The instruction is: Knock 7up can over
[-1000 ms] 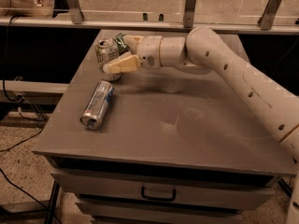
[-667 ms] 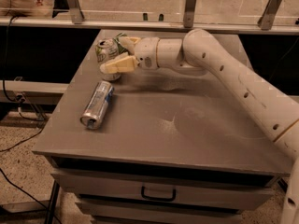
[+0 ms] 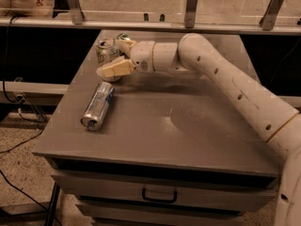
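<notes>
Here, tool [image 3: 110, 56] around 7up can [image 3: 105, 49], fingers [image 3: 115, 68] apart

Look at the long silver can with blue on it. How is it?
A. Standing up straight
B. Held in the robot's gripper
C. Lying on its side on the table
C: the long silver-and-blue can lies on its side on the table, apart from the gripper, which is farther back at the 7up can.

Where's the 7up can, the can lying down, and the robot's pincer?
7up can [image 3: 104, 52]: camera view, on its pale side wall.
Lying silver can [image 3: 98, 106]: camera view, middle of its body.
Pincer [image 3: 113, 57]: camera view, its front end, at the 7up can.
</notes>
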Available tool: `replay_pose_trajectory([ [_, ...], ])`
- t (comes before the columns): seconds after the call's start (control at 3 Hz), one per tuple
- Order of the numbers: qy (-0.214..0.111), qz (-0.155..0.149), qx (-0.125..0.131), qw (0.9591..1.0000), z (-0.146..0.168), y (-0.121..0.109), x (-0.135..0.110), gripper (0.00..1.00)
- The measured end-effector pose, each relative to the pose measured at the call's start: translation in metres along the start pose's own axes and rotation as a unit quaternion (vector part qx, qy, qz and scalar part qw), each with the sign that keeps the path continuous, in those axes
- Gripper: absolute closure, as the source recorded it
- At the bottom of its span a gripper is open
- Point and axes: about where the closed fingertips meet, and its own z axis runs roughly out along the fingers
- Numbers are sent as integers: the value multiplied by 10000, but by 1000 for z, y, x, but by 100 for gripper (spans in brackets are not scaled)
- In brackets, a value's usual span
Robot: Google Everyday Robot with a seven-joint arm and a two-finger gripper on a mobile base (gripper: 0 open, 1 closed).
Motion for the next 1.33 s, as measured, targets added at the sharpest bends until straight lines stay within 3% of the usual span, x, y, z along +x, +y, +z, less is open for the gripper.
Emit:
replay_pose_trajectory([
  [1.0, -154, 59, 26, 9999, 3, 4, 13, 17],
  [1.33, -191, 71, 59, 9998, 1, 3, 13, 32],
])
